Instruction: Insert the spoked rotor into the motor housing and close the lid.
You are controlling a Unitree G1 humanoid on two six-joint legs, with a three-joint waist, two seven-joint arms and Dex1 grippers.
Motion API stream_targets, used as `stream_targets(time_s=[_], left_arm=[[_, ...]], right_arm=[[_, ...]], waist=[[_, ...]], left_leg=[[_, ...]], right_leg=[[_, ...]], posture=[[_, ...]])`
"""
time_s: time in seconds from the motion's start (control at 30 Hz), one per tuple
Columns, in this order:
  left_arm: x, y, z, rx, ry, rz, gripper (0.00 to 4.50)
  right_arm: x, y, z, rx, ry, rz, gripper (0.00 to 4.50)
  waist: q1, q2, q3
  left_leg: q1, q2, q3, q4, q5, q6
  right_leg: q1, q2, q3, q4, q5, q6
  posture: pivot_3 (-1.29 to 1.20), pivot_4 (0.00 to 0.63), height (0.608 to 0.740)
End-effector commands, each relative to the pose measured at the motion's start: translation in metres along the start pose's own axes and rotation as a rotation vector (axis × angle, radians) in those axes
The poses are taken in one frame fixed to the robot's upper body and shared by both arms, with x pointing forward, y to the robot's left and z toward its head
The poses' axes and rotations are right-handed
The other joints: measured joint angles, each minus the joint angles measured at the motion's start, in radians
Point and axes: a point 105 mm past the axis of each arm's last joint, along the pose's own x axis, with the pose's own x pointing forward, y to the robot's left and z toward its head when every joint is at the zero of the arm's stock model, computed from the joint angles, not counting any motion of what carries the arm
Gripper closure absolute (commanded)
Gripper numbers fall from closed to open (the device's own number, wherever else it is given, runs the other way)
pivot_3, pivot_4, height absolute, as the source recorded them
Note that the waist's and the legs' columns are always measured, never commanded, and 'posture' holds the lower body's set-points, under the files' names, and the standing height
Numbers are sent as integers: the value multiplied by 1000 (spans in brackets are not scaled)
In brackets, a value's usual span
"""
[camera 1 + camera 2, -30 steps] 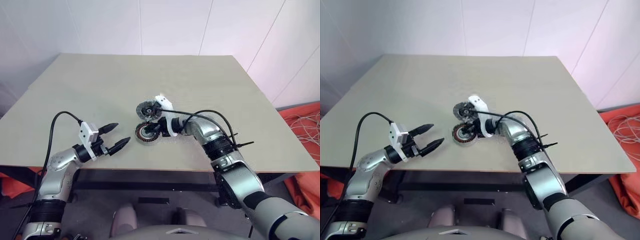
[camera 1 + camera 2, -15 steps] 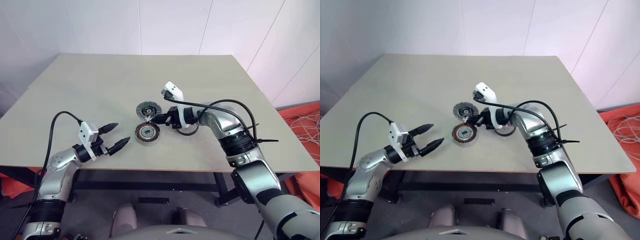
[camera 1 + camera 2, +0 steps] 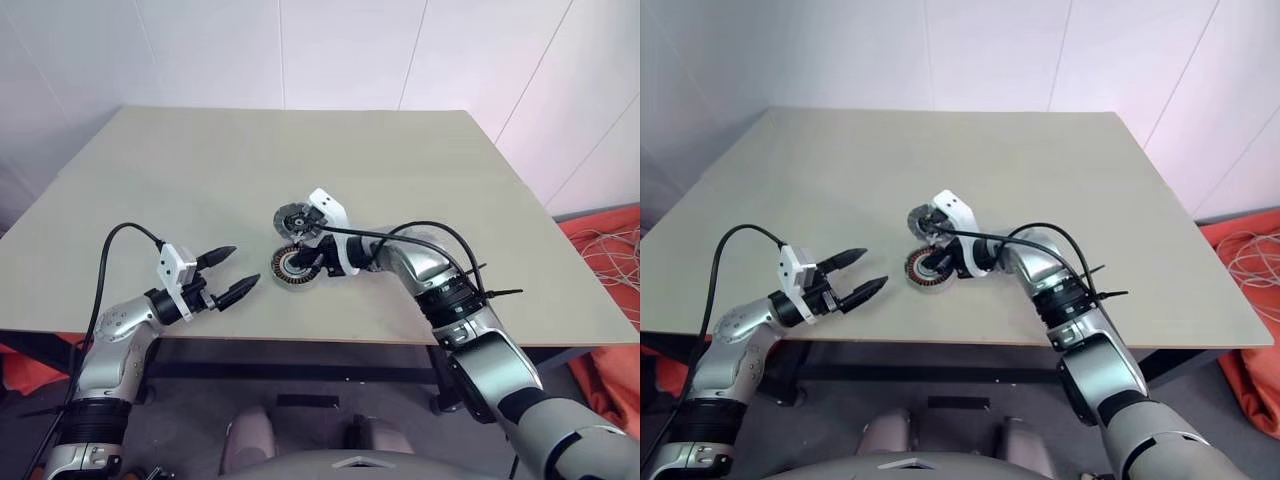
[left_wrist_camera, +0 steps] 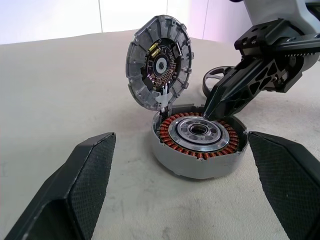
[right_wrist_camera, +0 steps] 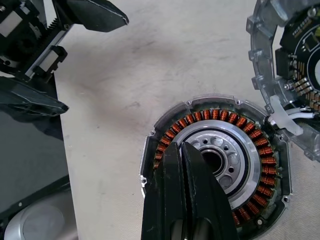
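The motor housing [image 3: 295, 264], a round ring with copper windings around a silver centre [image 5: 220, 150], lies near the table's front middle. The grey ribbed lid [image 4: 159, 62] stands tilted up at the housing's far edge, joined to it by white wires. My right gripper [image 5: 182, 147] is shut and empty, its tips over the housing's silver centre; I cannot tell if they touch. A spoked rotor [image 4: 214, 75] lies on the table behind that gripper, mostly hidden. To the housing's left my left gripper [image 3: 240, 268] is open, level and pointing at it.
The beige table [image 3: 300, 150] has bare room behind and on both sides of the parts. Its front edge [image 3: 300, 338] runs close below the housing and both grippers. Black cables loop off both wrists.
Half a second ago my right gripper had swung up and to the right, uncovering the rotor on the table; it is back over the housing now. The left arm has not moved.
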Motion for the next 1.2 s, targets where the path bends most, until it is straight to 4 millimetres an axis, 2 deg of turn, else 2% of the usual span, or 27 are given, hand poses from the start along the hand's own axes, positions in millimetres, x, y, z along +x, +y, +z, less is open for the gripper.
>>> stream_targets(time_s=[0.03, 0.2, 0.33, 0.47, 0.53, 0.7, 0.8, 0.87, 1.03, 1.2], left_arm=[[2, 3, 13, 48, -28, -4, 0], [2, 3, 13, 48, -28, -6, 0], [3, 2, 13, 47, -31, -7, 0], [3, 2, 13, 46, -33, -6, 0], [3, 2, 13, 47, -32, -6, 0], [3, 2, 13, 49, -33, -6, 0], [3, 2, 13, 50, -31, -7, 0], [3, 3, 12, 49, -30, -8, 0], [5, 3, 12, 48, -32, -11, 0], [5, 3, 13, 48, -35, -8, 0]], right_arm=[[1, 0, 10, -21, -45, -7, 4465], [2, -5, 10, -15, -46, -30, 4465], [4, -15, -12, -18, 28, -63, 4465], [4, -17, -23, -10, 54, -60, 4465], [3, -19, -21, -10, 45, -63, 4465], [-3, -15, 5, 9, -55, -36, 4465], [-14, -10, 34, 25, -153, -11, 4465], [-19, -9, 45, 12, -180, -11, 4465], [-14, -4, 45, -10, -165, -5, 4465], [0, -2, 25, -9, -99, 3, 4465]], waist=[[-1, 0, 0], [-1, 0, 0], [-1, 0, 0], [-1, 0, 0], [-2, 0, 0], [-1, 0, 0], [-1, 0, 0], [-1, 0, 0], [-1, 0, 0], [-1, 0, 0]], left_leg=[[0, 0, 0, 0, 0, 0], [0, 0, 0, 0, 0, 0], [0, 0, 0, 0, 0, 0], [1, 0, 0, 0, 0, 0], [2, 0, 0, 0, -1, 1], [2, 0, 0, 0, -1, 1], [1, 0, 0, 0, -1, 1], [0, 0, 0, 0, -1, 1], [0, 0, 0, -1, 0, 1], [0, 0, 0, 0, 0, 0]], right_leg=[[0, 0, 0, 0, 0, 0], [0, 0, 0, 0, 0, 0], [0, 0, 0, 0, 0, 0], [1, 0, 0, 0, 0, 0], [1, 0, 0, 0, 0, 0], [1, 0, 0, 0, 0, 0], [1, 0, 0, 0, 0, 0], [0, 0, 0, 0, 0, 0], [0, 0, 0, 0, 0, 0], [0, 0, 0, 0, 0, 0]], posture=[[0, 0, 740], [0, 0, 740], [0, 0, 740], [0, 0, 740], [0, 0, 740], [0, 0, 740], [0, 0, 740], [0, 0, 740], [0, 0, 740], [0, 0, 740]])
